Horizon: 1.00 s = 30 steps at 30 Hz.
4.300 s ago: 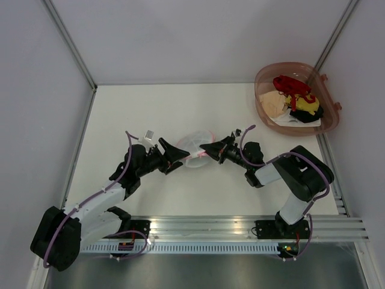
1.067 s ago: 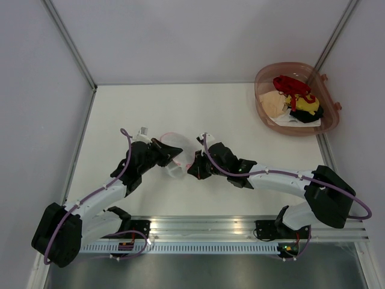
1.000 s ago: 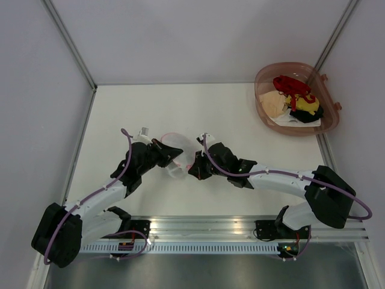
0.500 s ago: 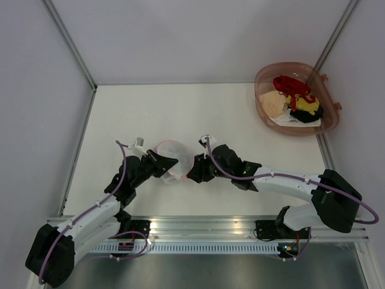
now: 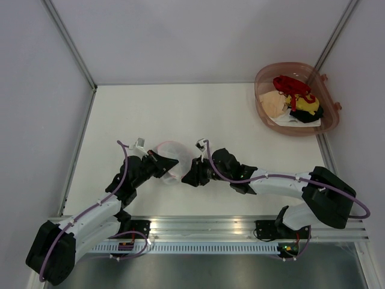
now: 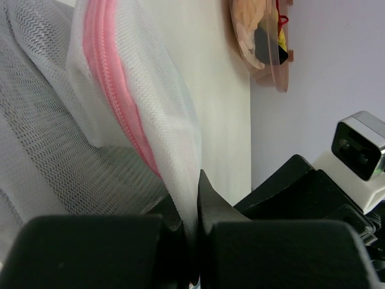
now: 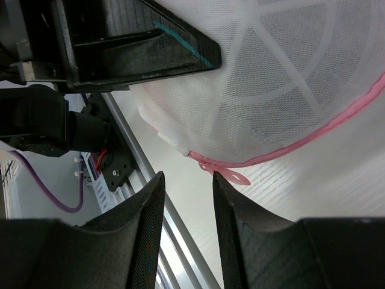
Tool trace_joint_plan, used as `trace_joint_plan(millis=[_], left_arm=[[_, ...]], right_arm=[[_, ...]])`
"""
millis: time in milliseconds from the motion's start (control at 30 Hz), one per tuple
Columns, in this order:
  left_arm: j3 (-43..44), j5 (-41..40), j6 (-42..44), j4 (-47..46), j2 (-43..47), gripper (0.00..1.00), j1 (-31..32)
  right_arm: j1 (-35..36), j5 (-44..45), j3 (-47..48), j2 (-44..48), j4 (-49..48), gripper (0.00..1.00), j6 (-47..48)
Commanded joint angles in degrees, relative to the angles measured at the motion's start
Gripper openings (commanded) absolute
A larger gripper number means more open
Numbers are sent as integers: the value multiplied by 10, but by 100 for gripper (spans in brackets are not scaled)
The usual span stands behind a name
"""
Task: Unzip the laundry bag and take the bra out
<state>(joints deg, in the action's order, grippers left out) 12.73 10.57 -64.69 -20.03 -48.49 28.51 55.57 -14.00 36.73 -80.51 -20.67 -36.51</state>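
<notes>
The laundry bag (image 5: pixel 172 150), a white mesh pouch with a pink zipper rim, sits between the two arms near the table's front. My left gripper (image 5: pixel 163 163) is shut on a fold of its mesh (image 6: pixel 120 90), pinched between the black fingers (image 6: pixel 207 198). My right gripper (image 7: pixel 187 176) is open just below the bag (image 7: pixel 271 78). The pink zipper pull (image 7: pixel 233 176) lies by the tip of its right finger, outside the gap. In the top view that gripper (image 5: pixel 187 176) sits at the bag's right near side. The bra does not show.
A pinkish-brown plastic basket (image 5: pixel 260 102) with red, yellow, black and beige clothes stands at the back right corner. The aluminium rail (image 5: pixel 240 226) runs along the near edge, close under the right gripper (image 7: pixel 130 141). Grey walls close in both sides.
The right gripper went from shut to open. The left arm drew back toward the near left, dragging the bag along, and the right gripper followed leftward.
</notes>
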Motion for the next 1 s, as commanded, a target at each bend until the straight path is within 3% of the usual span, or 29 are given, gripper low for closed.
trace_joint_plan(millis=[0,833,967], left_arm=[[-1,-5,0,-27,-2,2,1],[4,-13,-8,-14,23,2,0],[3,-11,-9,-14,24,2,0]], right_arm=[[4,-9,8,-21,-40,43,-1],[12,-4,-3,-47,-53,40,-4],[12,-1,-3,-47,-57,35,-6]])
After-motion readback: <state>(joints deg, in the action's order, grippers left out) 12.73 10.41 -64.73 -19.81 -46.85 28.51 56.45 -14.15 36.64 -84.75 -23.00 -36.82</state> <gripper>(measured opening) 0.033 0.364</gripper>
